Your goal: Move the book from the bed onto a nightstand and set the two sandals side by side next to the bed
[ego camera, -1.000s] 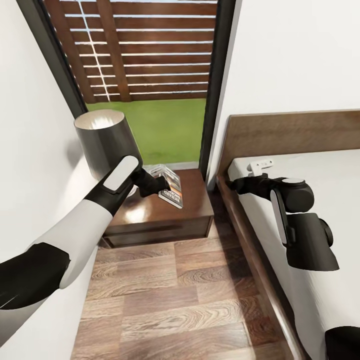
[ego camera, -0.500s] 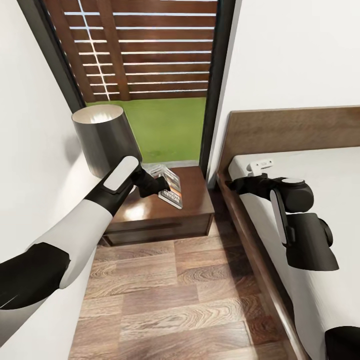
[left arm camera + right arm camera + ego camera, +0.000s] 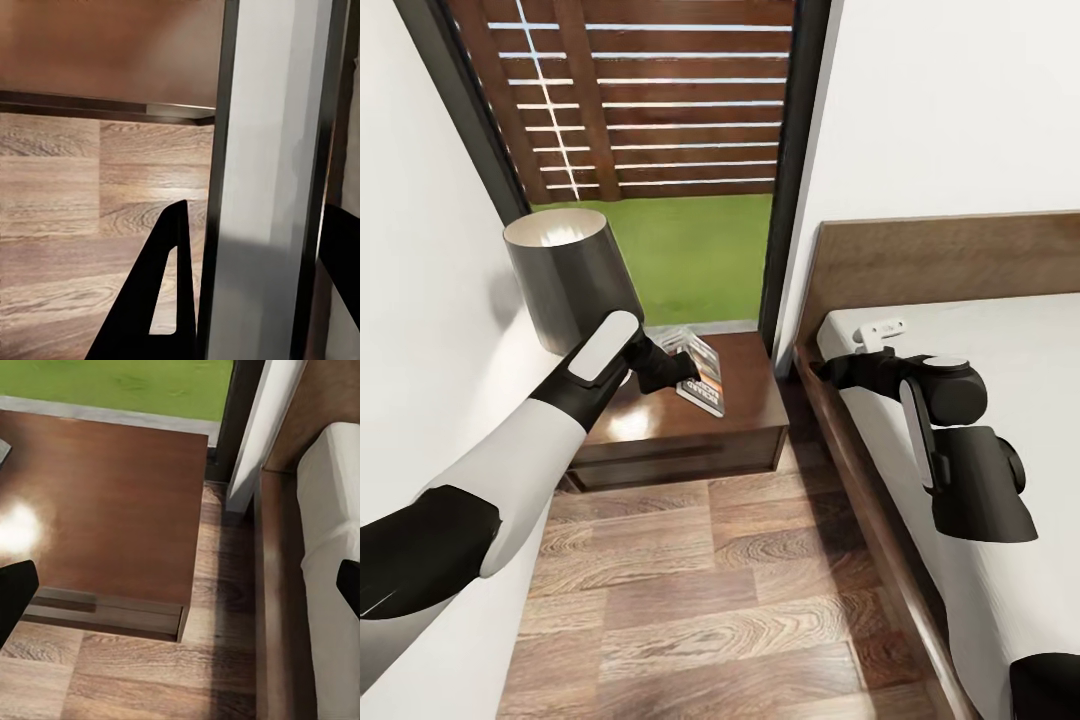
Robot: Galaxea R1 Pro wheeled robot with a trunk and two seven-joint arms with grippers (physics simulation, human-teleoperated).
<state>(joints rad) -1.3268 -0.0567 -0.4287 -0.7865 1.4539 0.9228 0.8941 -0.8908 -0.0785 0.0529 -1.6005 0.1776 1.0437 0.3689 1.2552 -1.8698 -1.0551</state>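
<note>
One book is above the nightstand; the left hand grasps it. Right hand hovers at the bed's corner; fingers spread apart.

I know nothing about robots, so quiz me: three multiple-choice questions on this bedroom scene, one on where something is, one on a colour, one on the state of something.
1. Where is the book?
A. On the mattress
B. Above the nightstand
C. On the floor

2. What colour is the ground outside the glass door?
A. Green
B. Grey
C. Blue

3. What is the right end effector doing?
A. Gripping a sandal
B. Pressing on the lamp
C. Holding nothing, above the edge of the bed

Answers:
1. B: the book is held above the nightstand, beside the lamp, by the left end effector.
2. A: the head view shows grass beyond the glass.
3. C: the right end effector has nothing between its fingers and sits over the bed frame's edge.
</note>
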